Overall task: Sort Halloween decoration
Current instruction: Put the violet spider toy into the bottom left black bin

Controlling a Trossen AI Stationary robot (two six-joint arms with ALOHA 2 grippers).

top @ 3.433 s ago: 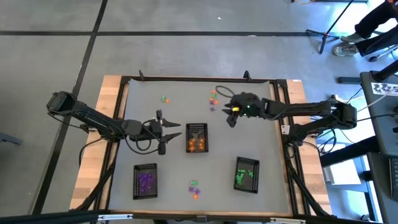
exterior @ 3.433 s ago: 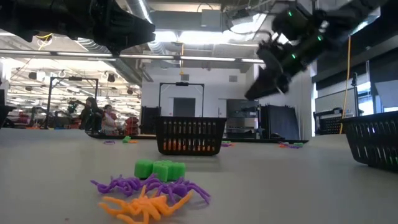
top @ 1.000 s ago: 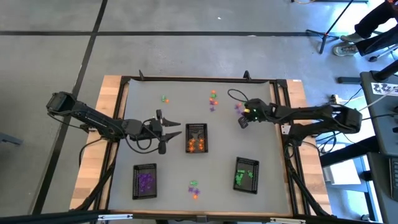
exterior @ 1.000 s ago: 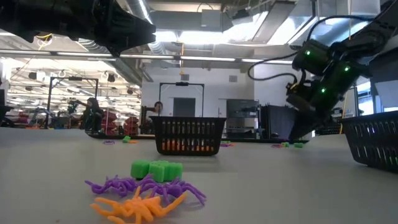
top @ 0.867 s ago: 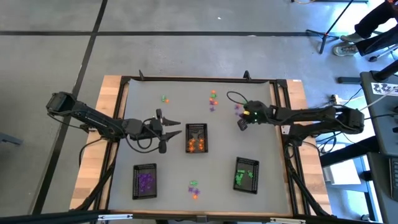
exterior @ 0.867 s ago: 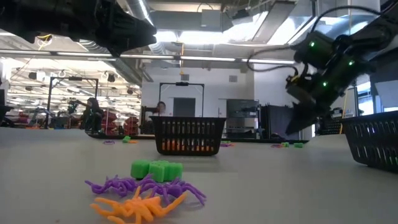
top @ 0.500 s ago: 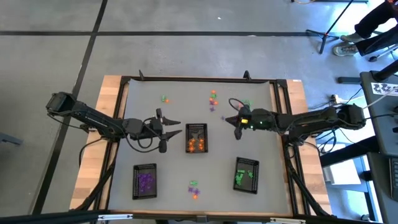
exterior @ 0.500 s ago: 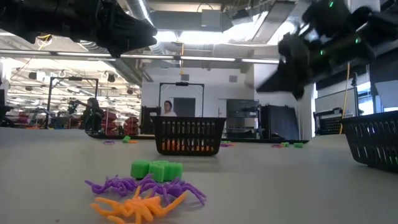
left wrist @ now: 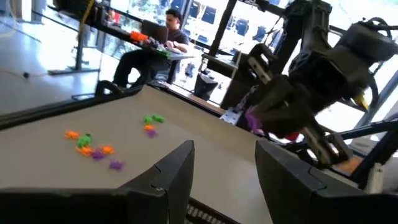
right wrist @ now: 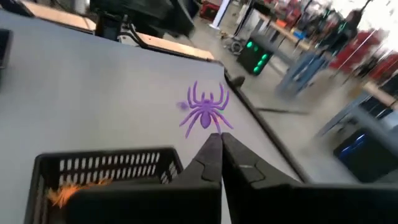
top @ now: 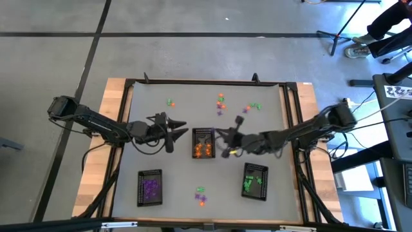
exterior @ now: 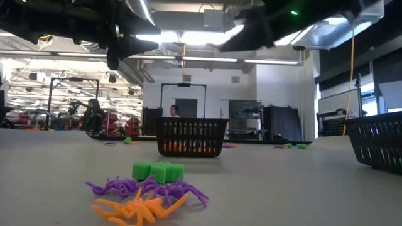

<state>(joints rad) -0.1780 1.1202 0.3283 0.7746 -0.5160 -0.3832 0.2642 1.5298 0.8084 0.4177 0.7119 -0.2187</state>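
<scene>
- A purple plastic spider trinket (right wrist: 205, 112) hangs pinched at the tips of the right tool (right wrist: 219, 142), which is clenched on it; in the left wrist view the same purple piece shows under that tool's fingers
- The right tool (top: 226, 143) is above the desk just beside the middle black mesh tray (top: 204, 142), on the tray's right side, and that tray holds orange trinkets (top: 203, 151)
- The purple spider is in the air and not in any tray
- A black mesh tray with purple trinkets (top: 150, 187) sits at the near left of the grey desk (top: 180, 116), and a black mesh tray with green trinkets (top: 255, 180) sits at the near right
- Loose trinkets lie in small groups on the desk: a green and orange pair (top: 170, 102) at the far left, an orange and purple cluster (top: 221, 103) at the far middle, a green and purple cluster (top: 252, 107) to its right, and a green, purple and orange heap (exterior: 151, 188) at the near edge between the two front trays
- The left tool (top: 168, 134) waits released, holding nothing, just left of the middle tray
</scene>
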